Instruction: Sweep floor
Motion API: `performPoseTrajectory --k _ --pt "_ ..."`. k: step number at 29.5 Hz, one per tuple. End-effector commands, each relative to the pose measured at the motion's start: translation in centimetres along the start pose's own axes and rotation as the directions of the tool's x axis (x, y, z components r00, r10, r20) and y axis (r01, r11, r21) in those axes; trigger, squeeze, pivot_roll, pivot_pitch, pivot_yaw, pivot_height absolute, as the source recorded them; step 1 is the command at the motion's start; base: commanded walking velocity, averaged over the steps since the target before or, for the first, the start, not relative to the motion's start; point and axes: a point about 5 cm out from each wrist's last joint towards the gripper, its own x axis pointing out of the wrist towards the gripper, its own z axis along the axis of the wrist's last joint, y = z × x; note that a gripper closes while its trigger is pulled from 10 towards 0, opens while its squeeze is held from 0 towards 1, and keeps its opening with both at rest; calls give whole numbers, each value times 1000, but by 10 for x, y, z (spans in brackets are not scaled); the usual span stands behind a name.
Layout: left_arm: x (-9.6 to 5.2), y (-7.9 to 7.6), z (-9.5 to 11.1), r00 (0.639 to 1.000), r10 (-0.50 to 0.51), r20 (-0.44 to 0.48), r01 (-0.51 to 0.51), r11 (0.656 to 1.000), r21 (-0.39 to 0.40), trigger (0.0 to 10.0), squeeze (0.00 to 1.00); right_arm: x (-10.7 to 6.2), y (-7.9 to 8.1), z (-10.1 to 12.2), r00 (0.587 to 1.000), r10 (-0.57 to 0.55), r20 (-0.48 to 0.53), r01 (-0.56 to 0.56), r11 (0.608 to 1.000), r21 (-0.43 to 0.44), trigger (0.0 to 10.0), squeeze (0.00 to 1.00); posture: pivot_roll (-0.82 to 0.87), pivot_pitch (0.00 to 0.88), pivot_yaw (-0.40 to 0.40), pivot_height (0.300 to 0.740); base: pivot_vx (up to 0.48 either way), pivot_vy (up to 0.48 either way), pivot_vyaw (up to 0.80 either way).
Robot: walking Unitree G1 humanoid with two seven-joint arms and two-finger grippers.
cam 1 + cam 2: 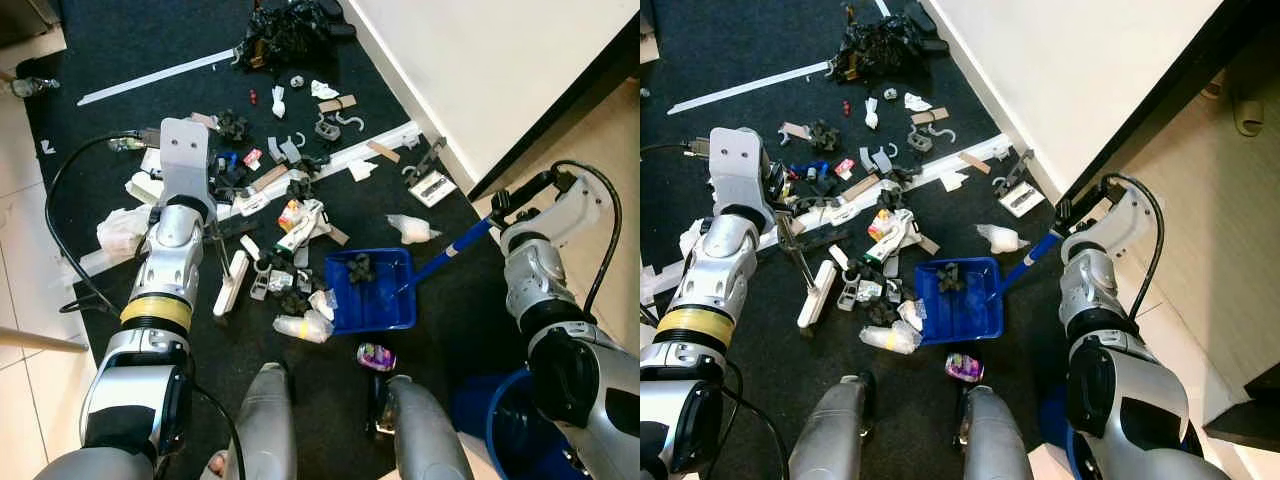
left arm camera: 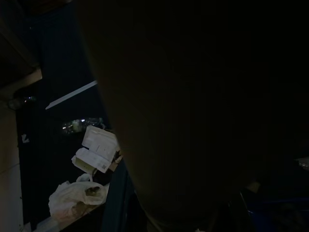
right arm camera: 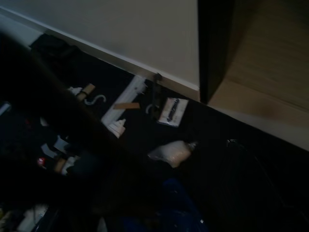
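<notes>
— Where is the dustpan?

— The blue dustpan [image 1: 372, 290] lies flat on the dark carpet [image 1: 130, 50] just ahead of the robot's feet. Its blue handle [image 1: 452, 250] slants up and to the right, into the right gripper [image 1: 500, 212], which is clamped on it.

— What is in it?

— A few dark scraps [image 1: 358, 267] near its far edge.

— And around it?

— Litter [image 1: 290, 215] crowds its left side: white wrappers, black clips, cardboard bits. A crumpled clear bag [image 1: 305, 326] touches its near left corner, and a small purple packet [image 1: 376, 356] lies just below it. A blue bucket [image 1: 500, 420] stands by the right leg.

— The left arm?

— It reaches over the litter; the left gripper holds a white brush [image 1: 232, 283] by its handle.
</notes>
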Motion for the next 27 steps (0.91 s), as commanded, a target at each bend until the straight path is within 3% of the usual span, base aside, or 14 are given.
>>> performPoseTrajectory --k 1,27 --pt "-1 6 3 1000 6 15 -7 1000 18 10000 0 -2 -9 -5 1000 -24 -17 23 1000 -5 10000 0 234 309 -48 740 0 0 0" --pt "-1 10 6 1000 5 27 -6 1000 21 10000 0 -1 -9 -3 999 29 -26 -29 999 -29 10000 0 244 308 -53 740 0 0 0"
